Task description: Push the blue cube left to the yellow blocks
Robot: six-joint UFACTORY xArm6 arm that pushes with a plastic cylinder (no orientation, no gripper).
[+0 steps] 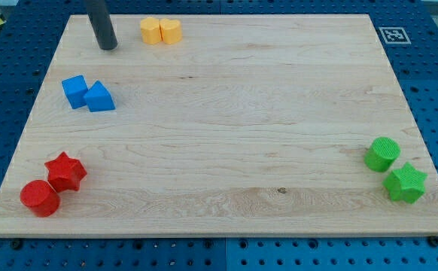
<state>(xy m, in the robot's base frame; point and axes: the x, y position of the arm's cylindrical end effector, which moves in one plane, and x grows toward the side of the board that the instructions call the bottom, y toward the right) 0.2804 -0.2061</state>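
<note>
The blue cube [74, 90] lies near the board's left edge, touching a blue wedge-shaped block [99, 98] on its right. Two yellow blocks sit side by side at the view's top: a hexagonal one [151, 31] and a heart-like one [171, 31]. My tip [107, 47] rests on the board left of the yellow blocks and above the blue pair, touching neither.
A red star [66, 172] and a red cylinder [39, 198] sit at the bottom left. A green cylinder [382, 153] and a green star [405, 182] sit at the right. A marker tag [393, 35] is at the board's top right corner.
</note>
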